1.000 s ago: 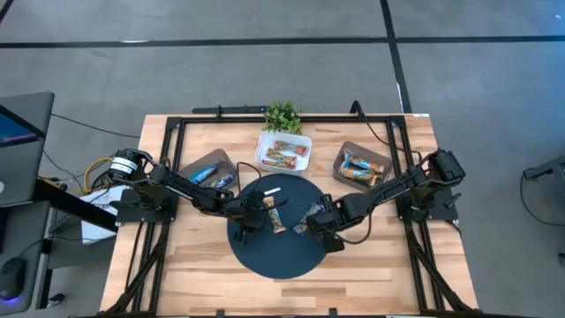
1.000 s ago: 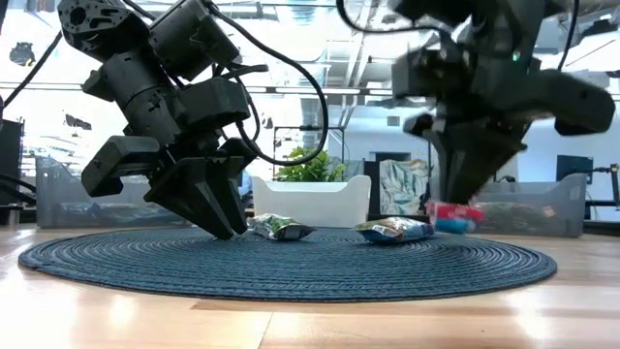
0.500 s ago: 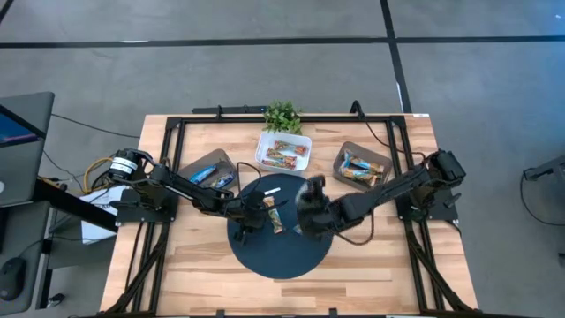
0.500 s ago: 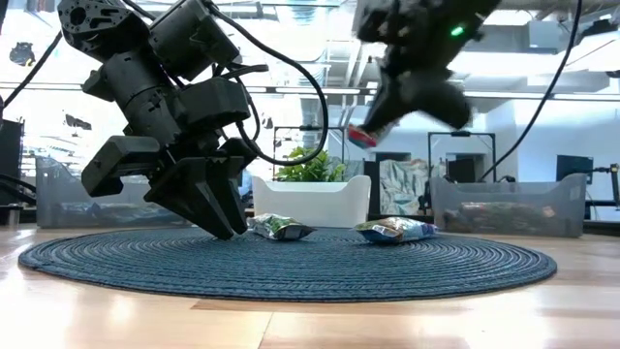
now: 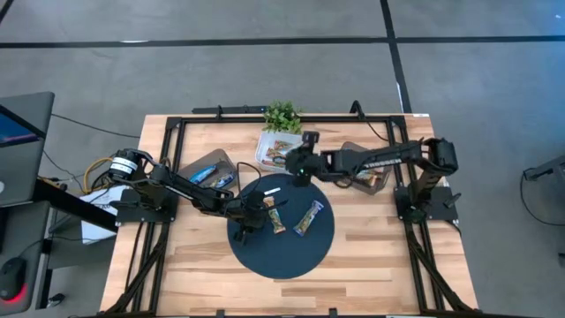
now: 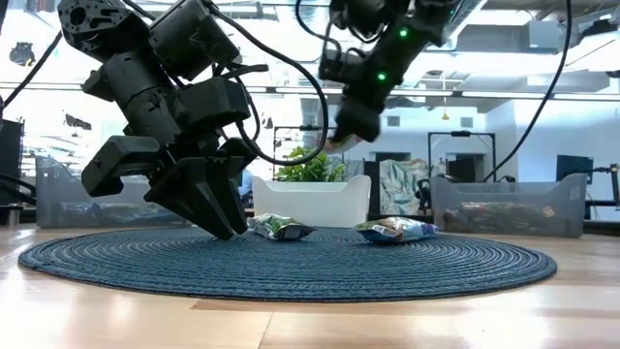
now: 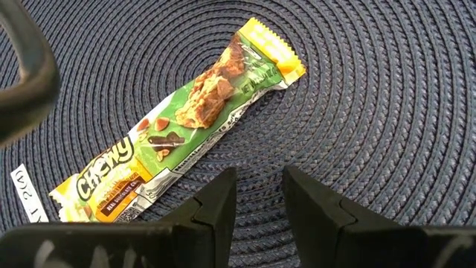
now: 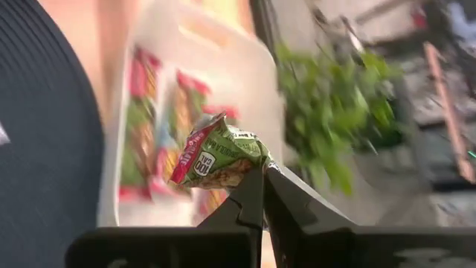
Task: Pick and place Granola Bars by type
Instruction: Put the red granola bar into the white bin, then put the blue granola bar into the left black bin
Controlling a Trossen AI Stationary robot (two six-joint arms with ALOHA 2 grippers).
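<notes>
**Sort well under way: one bar in the air, two left on the mat**

You had the right pincer (image 5: pixel 292 162) clenched on a red-and-green granola bar (image 8: pixel 217 158), held up just above centre of the high view, at the near edge of the white bin (image 5: pixel 304 141). In the right wrist view that bin lay right behind the bar, with similar red and green wrappers in it, so the drop looked close but was not yet made.

Your left pincer (image 7: pixel 259 195) sat low on the round dark mat (image 5: pixel 265 256), left of centre, its fingers part-way apart and grasping nothing; a green-and-yellow chewy bar (image 7: pixel 178 126) lay just ahead of its tips.

Count on the surface: three bins, namely the white one, a grey bin (image 5: pixel 201 163) at the left with blue wrappers, and a brown bin (image 5: pixel 350 150) at the right. Two loose bars were left on the mat, the chewy bar and a second bar (image 5: pixel 308 217) right of it. You could not count the bars inside the bins
</notes>
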